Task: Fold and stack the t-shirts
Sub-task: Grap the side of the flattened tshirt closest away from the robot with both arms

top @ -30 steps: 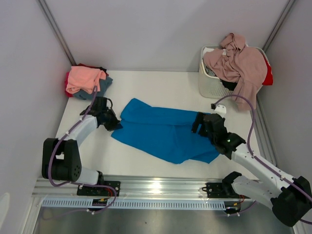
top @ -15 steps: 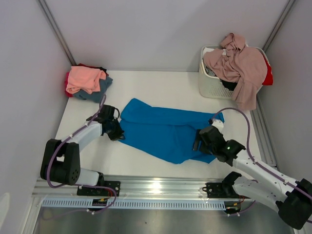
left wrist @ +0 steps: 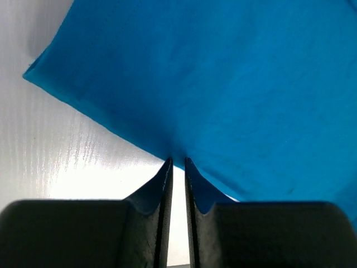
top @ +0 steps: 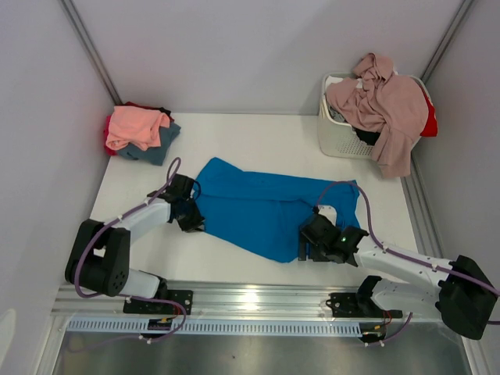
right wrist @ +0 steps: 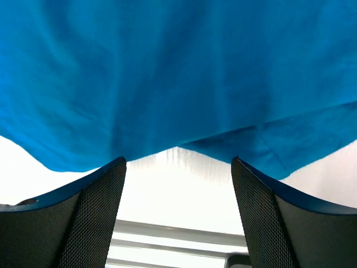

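Cloth of the bright blue t-shirt (top: 258, 207) lies spread flat on the white table (top: 266, 144), reaching from one arm to the other. The left gripper (left wrist: 177, 162) has its tips at the shirt's left hem, fingers (left wrist: 159, 195) a narrow slit apart; whether they pinch the hem cannot be told. The right gripper (right wrist: 178, 161) gapes wide, holding nothing, at the shirt's near right edge.
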Motion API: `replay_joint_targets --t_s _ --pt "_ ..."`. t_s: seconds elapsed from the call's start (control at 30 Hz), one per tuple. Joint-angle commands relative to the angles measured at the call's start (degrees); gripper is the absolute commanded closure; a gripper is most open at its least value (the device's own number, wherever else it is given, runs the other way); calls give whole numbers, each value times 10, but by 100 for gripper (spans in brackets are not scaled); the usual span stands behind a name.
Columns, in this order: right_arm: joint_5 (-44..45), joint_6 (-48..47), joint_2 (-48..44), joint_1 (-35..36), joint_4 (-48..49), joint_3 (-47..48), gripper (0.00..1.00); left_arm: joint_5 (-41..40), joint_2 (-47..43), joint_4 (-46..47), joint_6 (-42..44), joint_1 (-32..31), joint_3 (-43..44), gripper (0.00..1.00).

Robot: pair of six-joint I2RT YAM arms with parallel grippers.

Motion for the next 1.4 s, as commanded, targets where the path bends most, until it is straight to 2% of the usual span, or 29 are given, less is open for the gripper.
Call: replay_joint_targets --t_s 0.0,0.23,0.43,0.53,0.57,0.63,0.67,0.87,0.97,1.03,1.1,1.13,1.2,1.37 --pt "5 6 8 5 31 -8 20 -27 0 14 -12 -15 2 82" --pt "2 -3 47 7 61 0 19 -38 19 -7 -11 -27 25 75" --pt "3 -2 46 8 66 8 19 -70 29 -18 -8 -44 36 75" --pt "11 -1 42 7 61 13 19 -84 47 -35 -4 -56 56 79" --pt "13 0 40 8 61 14 19 -93 60 -48 -2 -63 73 86" --pt "17 2 33 8 61 15 19 -100 73 -60 3 -70 90 92" --pt "17 2 31 7 61 15 19 -106 83 -69 5 -75 99 99" --pt "24 5 17 9 57 14 19 -109 85 -71 15 -80 110 99" --pt "27 4 13 9 54 15 19 -141 50 -94 27 -79 135 100" --pt "28 1 14 9 55 16 19 -174 24 -110 52 -78 180 99" --pt "30 -5 21 9 54 21 19 -214 22 -139 74 -73 230 99" --pt "31 -7 23 9 50 24 19 -225 26 -149 80 -66 282 99" --pt "34 -10 27 9 46 30 19 -257 29 -160 97 -60 315 99" --pt "31 -19 23 10 40 29 19 -268 48 -146 124 -49 399 100"
